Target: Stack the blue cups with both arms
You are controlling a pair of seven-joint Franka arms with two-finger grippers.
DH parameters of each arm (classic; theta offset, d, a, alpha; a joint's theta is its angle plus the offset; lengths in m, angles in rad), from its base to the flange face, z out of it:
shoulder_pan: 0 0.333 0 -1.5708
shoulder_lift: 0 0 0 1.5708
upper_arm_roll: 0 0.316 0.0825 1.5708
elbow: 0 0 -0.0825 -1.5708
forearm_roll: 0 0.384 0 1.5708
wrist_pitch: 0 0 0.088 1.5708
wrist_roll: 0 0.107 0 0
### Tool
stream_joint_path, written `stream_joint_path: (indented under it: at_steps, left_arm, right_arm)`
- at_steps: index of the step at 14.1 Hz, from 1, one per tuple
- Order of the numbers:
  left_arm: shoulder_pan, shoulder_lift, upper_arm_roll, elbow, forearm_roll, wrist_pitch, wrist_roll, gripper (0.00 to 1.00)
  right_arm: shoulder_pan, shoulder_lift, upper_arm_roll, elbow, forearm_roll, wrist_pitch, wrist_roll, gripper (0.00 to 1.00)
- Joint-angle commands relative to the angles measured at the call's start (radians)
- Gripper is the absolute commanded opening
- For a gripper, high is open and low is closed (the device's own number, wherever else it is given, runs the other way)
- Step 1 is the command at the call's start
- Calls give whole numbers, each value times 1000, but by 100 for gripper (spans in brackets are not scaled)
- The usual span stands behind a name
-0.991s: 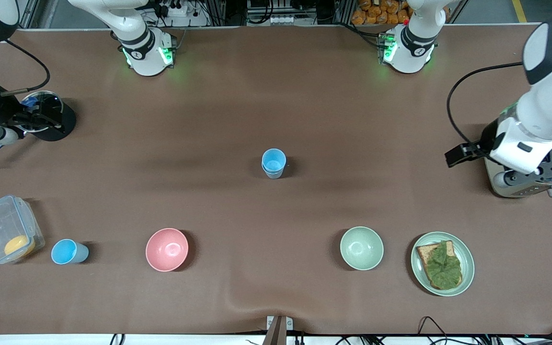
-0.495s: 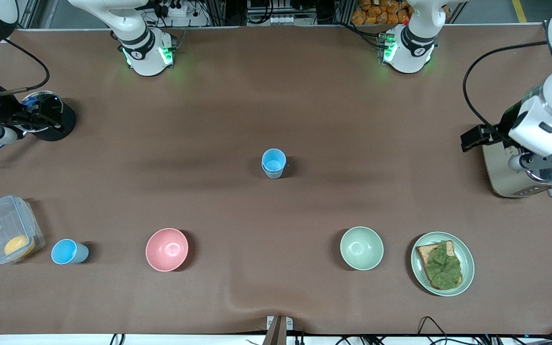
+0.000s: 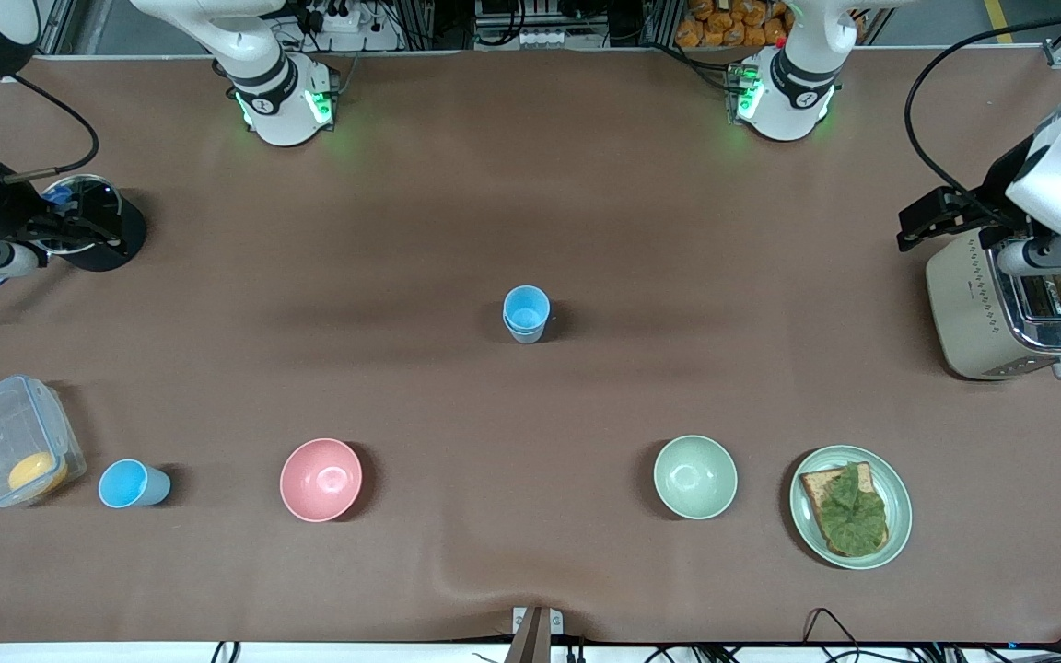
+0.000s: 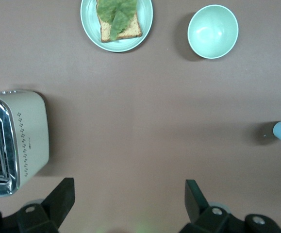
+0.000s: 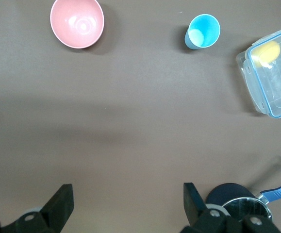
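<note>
Nearest the front camera, a single blue cup point(image 3: 133, 484) stands between the clear container point(image 3: 13, 453) and the pink bowl point(image 3: 320, 479). At mid-table stand two nested blue cups point(image 3: 526, 313). The left gripper point(image 4: 128, 204) hangs over the toaster point(image 3: 1009, 313), spread wide and empty. The right gripper point(image 5: 125, 204), equally wide and empty, hangs over the dark pot point(image 3: 88, 221).

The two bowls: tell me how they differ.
The pink bowl is pink; the green bowl is pale green. The pink bowl sits toward the right arm's end of the table, beside the single blue cup; the green bowl sits toward the left arm's end, beside the plate. Both are upright, empty, alike in shape and about equally near the front camera.
</note>
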Motion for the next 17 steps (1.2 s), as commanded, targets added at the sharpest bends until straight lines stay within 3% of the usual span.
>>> stream_joint_path:
  at_steps: [1,10,17]
  left_arm:
    - [-3,-38,23,-8,-7,-5,44,100]
    - [1,-26,20,4,49,3,-62,100]
    - [26,-29,24,-1,53,8,-9,100]
  right_arm:
    - [11,7,-5,17,-6,-14,-4,100]
    - [13,7,-5,17,-6,-14,-6,100]
    - [11,7,-5,17,-6,-14,-6,100]
